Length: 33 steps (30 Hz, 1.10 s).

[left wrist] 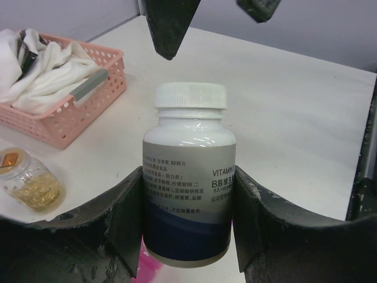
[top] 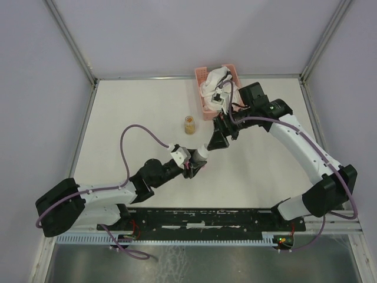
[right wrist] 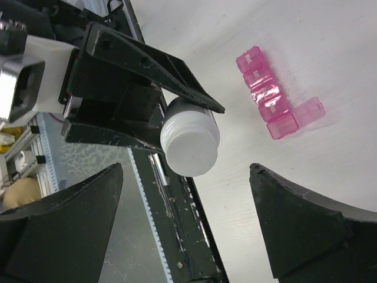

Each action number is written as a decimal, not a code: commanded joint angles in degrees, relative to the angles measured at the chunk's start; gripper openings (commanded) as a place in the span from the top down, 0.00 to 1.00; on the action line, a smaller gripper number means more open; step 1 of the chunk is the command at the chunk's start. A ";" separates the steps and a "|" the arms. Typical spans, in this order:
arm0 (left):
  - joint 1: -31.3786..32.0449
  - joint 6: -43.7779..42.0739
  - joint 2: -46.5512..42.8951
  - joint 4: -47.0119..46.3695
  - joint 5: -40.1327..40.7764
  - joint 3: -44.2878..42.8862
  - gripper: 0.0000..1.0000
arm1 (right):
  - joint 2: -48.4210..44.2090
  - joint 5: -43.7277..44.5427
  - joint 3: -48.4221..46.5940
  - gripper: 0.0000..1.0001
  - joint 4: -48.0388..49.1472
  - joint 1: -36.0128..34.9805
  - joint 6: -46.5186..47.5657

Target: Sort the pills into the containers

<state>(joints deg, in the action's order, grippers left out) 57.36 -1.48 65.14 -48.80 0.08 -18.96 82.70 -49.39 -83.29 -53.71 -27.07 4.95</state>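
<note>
My left gripper [left wrist: 188, 177] is shut on a white vitamin bottle [left wrist: 188, 153] with a blue-grey label and a white screw cap [left wrist: 189, 95], and holds it tilted above the table [top: 147, 106]. In the top view the left gripper [top: 194, 160] and the bottle [top: 200, 154] are at mid-table. My right gripper [top: 219, 140] is open just beyond the cap, its fingers [left wrist: 168, 26] apart from it. In the right wrist view the cap [right wrist: 188, 144] sits between the open jaws of the right gripper [right wrist: 187, 171]. The magenta pill-box strip [right wrist: 268, 94] lies on the table under the bottle, with one lid open.
A pink lattice basket [top: 203, 100] with white cloths stands at the back, also in the left wrist view [left wrist: 70, 118]. A small clear jar of amber pills [top: 189, 124] stands left of it and shows in the left wrist view [left wrist: 32, 183]. The black rail [top: 212, 221] runs along the near edge.
</note>
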 commanded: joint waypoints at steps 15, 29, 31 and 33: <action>0.21 -6.70 2.38 -6.41 1.49 -2.14 0.97 | 6.38 -2.16 2.37 0.22 4.81 -1.73 -8.36; 0.25 -4.67 1.14 -4.49 1.31 -1.55 0.97 | 5.92 -3.57 1.33 0.73 2.23 -2.07 -2.95; 0.19 -3.56 0.79 -4.11 -0.20 -1.35 0.97 | 5.15 -4.54 1.22 0.78 1.63 -2.07 1.12; 0.17 -2.25 0.29 -2.39 -2.79 -1.69 0.97 | 3.58 -7.18 1.43 0.80 0.76 -2.04 8.67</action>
<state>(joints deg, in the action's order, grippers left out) 57.41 -6.09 67.42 -50.59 0.67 -19.00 89.12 -51.57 -80.71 -51.35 -28.88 2.00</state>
